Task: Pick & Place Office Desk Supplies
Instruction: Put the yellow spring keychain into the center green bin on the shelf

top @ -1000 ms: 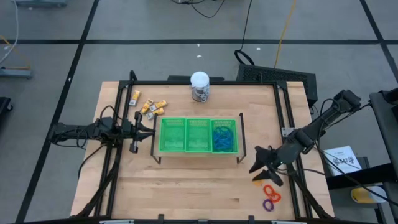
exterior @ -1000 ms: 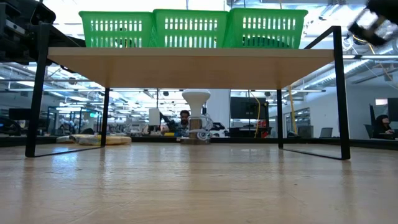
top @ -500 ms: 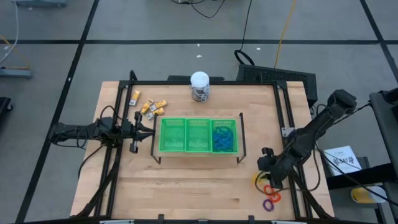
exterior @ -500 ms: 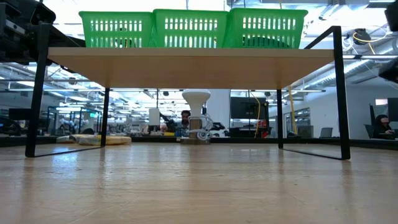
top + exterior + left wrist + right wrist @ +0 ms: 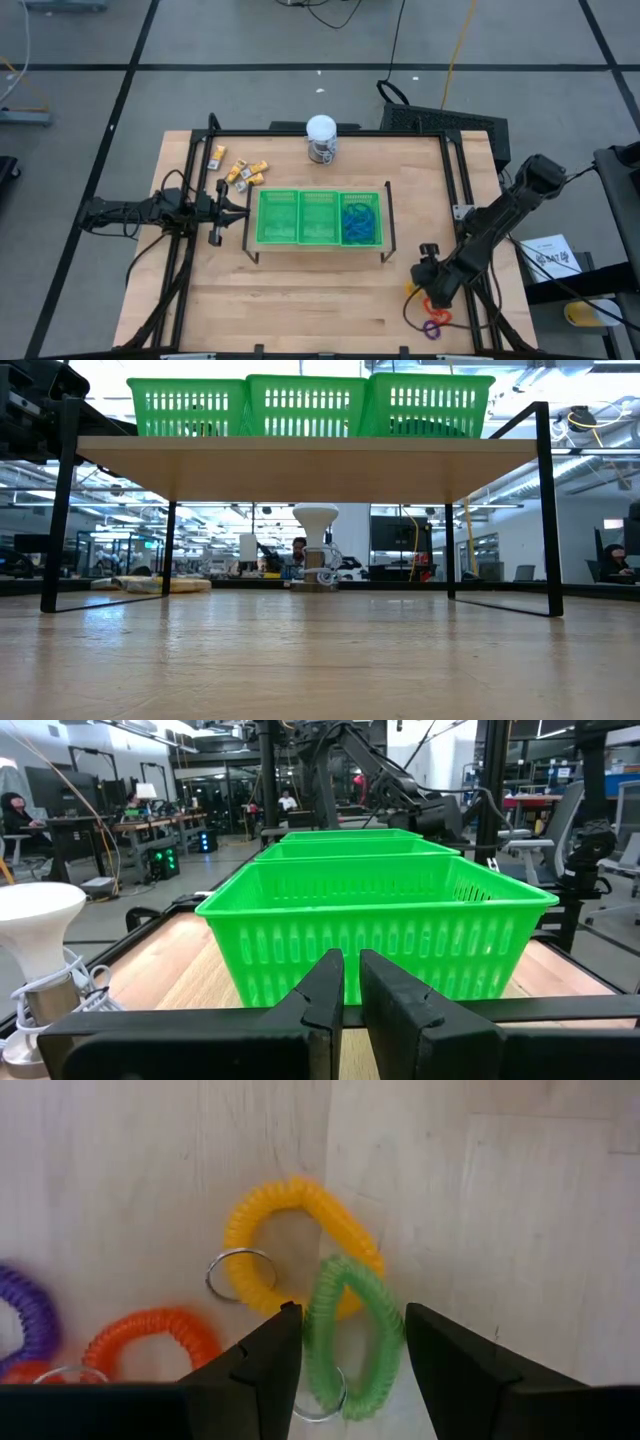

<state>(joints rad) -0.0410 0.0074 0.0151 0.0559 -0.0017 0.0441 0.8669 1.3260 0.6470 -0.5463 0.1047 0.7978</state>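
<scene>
On the wooden worktop (image 5: pixel 300 290) the right gripper (image 5: pixel 345 1342) hangs spread over the coil rings so its fingers straddle the green ring (image 5: pixel 352 1335), yellow ring (image 5: pixel 290 1240) just beyond, while the left gripper (image 5: pixel 345 982) waits pressed together facing the tray (image 5: pixel 380 915).

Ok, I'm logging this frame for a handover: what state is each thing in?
Left claw: shut, empty, beside the green tray.
Right claw: open, astride the green ring.
Green ring: flat, overlapping the yellow ring.
Tray's right compartment: holds blue loops.
White lamp-like object: upright.
</scene>
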